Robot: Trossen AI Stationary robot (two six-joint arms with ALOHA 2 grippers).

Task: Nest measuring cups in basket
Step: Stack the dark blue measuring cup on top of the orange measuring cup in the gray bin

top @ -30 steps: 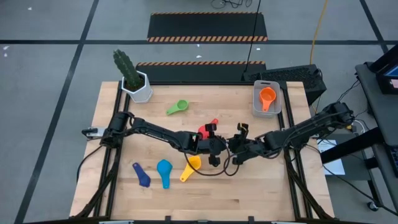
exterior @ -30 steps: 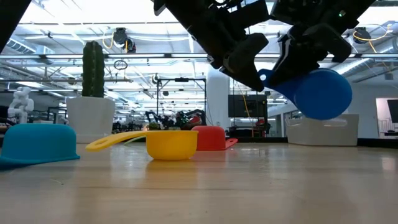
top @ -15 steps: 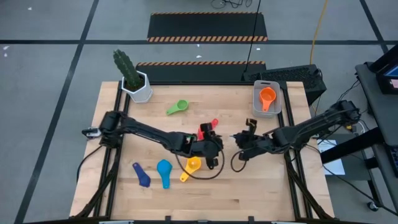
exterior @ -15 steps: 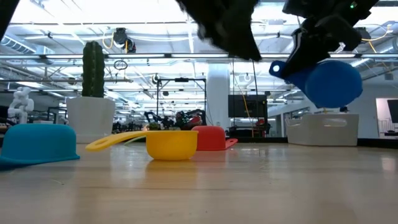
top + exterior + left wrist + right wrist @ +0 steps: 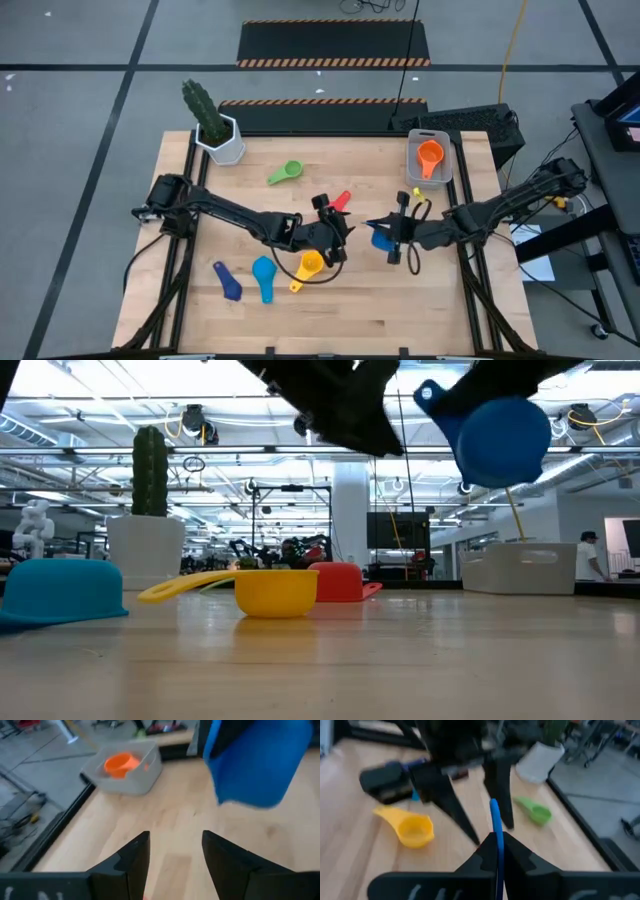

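Observation:
My right gripper [image 5: 393, 238] is shut on the blue measuring cup [image 5: 500, 430] and holds it above mid-table. My left gripper [image 5: 172, 851] stands open with nothing between its fingers, just left of that cup. The light grey-blue basket [image 5: 412, 170] stands at the far right with the orange cup [image 5: 430, 156] in it. Lying loose on the table are the green cup [image 5: 285, 172], the red cup [image 5: 340, 200], the yellow cup [image 5: 308, 268], the light blue cup [image 5: 264, 275] and the dark blue cup [image 5: 227, 281]. My right gripper pinches the blue cup's flat handle [image 5: 494, 822] between its two fingers; the handle stands on edge between them. The fingers come nearly level from the table's right. The cup is lifted clear of the table, its bowl [image 5: 505, 435] hanging below the handle end [image 5: 430, 394].
A white pot with a cactus [image 5: 222, 138] stands at the far left corner. Bare wood lies between the held cup and the basket [image 5: 125, 772]. The left arm's fingers [image 5: 445, 795] stand close before my right gripper.
My left gripper has come away from the blue cup and drawn back toward the table's left, rising a little. My right gripper has gone up and slightly toward the right edge with the cup, which has risen higher over the table and tipped.

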